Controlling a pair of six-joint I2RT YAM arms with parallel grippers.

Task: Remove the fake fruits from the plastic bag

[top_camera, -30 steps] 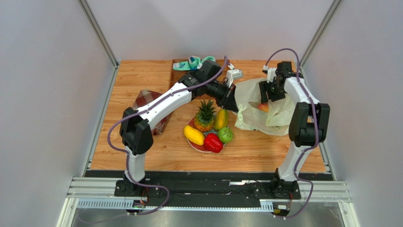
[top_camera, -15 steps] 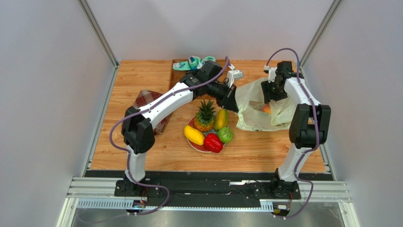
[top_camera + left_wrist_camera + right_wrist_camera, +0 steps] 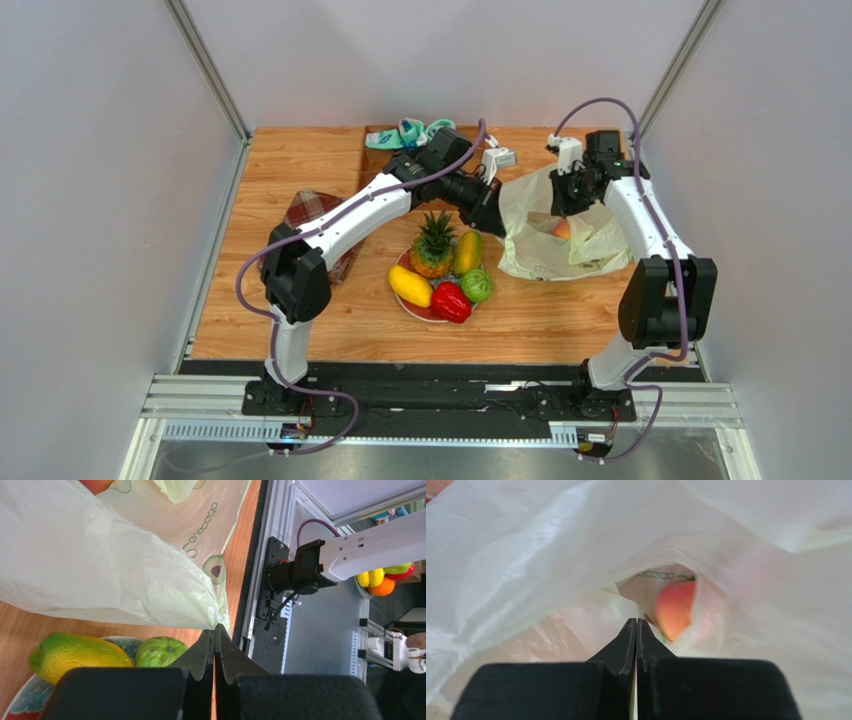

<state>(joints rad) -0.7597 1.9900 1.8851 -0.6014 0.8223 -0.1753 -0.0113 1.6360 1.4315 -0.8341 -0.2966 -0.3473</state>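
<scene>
The plastic bag point(image 3: 575, 250) lies at the right of the table, its mouth held up. My left gripper point(image 3: 499, 226) is shut on the bag's left edge; in the left wrist view the film point(image 3: 100, 565) tapers into its closed tips point(image 3: 215, 629). My right gripper point(image 3: 559, 203) sits inside the bag's mouth, jaws shut point(image 3: 636, 621) against the film, holding no fruit. A peach point(image 3: 674, 607) lies deeper in the bag, just right of those tips, and shows from above point(image 3: 562, 229). The pineapple point(image 3: 433, 243), mango point(image 3: 410, 286), red pepper point(image 3: 451, 301) and green piece point(image 3: 476, 285) rest on a plate point(image 3: 420, 313).
Teal-and-white socks point(image 3: 408, 133) lie at the back edge. A plaid cloth point(image 3: 310, 215) is partly under my left arm. A yellow-green fruit point(image 3: 467, 252) also sits on the plate. Grey walls close in both sides.
My right gripper has closed from open to shut inside the bag. Its arm swung outward, with the elbow lower and further right. The left arm holds still.
</scene>
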